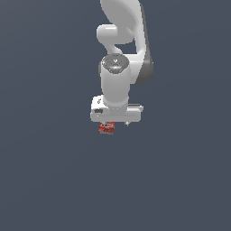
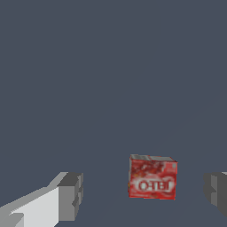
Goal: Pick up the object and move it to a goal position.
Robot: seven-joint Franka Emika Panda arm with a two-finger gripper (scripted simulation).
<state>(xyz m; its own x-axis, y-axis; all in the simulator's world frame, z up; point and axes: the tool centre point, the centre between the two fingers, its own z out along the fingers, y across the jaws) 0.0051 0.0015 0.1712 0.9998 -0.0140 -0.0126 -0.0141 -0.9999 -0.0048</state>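
One red box (image 2: 152, 177) sat between the spread, empty fingers (image 2: 70, 195) of the claw (image 2: 144, 195), seemingly nearer one finger, well inside the tabletop (image 1: 45, 180) edges.

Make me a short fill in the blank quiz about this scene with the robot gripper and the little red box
1. The small rectangular box with white lettering is mainly ____ in colour.
2. In the wrist view, the box sits between the two grey fingertips of the white gripper, touching ____ of them.
3. The jaws of the gripper stand ____, wider than the box.
4. In the exterior view, the box peeks out just ____ the white gripper.

Missing words: red; neither; open; below
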